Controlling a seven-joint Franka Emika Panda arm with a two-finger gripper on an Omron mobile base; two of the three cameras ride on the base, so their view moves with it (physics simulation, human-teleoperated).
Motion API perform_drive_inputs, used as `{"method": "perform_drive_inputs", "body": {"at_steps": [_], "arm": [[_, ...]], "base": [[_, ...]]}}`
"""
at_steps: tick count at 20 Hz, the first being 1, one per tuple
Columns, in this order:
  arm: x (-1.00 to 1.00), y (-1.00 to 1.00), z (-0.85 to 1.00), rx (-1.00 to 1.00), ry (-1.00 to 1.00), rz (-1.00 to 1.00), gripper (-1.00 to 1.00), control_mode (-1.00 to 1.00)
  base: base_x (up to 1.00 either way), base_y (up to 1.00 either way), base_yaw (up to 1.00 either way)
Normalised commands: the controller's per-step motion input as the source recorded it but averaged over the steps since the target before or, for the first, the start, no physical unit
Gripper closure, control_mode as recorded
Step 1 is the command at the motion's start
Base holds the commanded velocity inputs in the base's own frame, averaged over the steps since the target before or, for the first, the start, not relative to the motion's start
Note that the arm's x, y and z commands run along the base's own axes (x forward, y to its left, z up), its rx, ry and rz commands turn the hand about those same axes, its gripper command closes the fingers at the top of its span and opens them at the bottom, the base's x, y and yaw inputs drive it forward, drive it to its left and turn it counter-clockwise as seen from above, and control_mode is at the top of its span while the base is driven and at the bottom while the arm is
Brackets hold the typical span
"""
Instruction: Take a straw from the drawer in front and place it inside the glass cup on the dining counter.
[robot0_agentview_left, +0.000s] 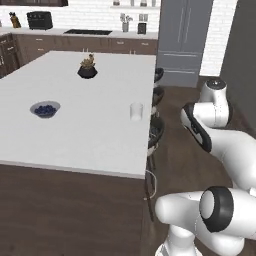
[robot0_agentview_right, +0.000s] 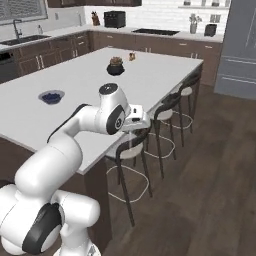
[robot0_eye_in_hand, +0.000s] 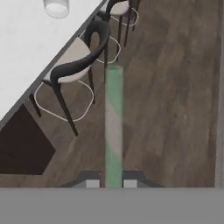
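The large rectangular dining counter (robot0_agentview_left: 75, 125) with its plain white top and dark brown wood base spreads ahead, and the white arm reaches out beside its right-hand edge, over the dark-backed stools (robot0_eye_in_hand: 78, 61) and the brown plank floor. The small clear cylindrical glass cup (robot0_agentview_left: 136, 111) stands upright near that edge, with nothing in it. Well apart from it sits a grey bowl of blue berries (robot0_agentview_left: 45, 109). In the hand view the two-finger gripper (robot0_eye_in_hand: 113, 183) is pinched on the thin, pale green-tinted straw (robot0_eye_in_hand: 113, 127), which sticks straight out from the tips. Fetching looks done; carrying the straw to the cup and dropping it in remains.
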Motion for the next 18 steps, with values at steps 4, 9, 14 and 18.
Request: {"method": "perform_drive_inputs", "body": {"at_steps": [4, 9, 14, 18], "arm": [[0.00, 0.00, 0.00, 0.00, 0.00, 0.00, 1.00, 1.00], [0.00, 0.00, 0.00, 0.00, 0.00, 0.00, 1.00, 1.00], [0.00, 0.00, 0.00, 0.00, 0.00, 0.00, 1.00, 1.00], [0.00, 0.00, 0.00, 0.00, 0.00, 0.00, 1.00, 1.00]], "base": [[0.28, -0.76, 0.55], [0.29, -0.79, 0.55], [0.27, -0.85, 0.54], [0.15, -0.91, 0.52]]}}
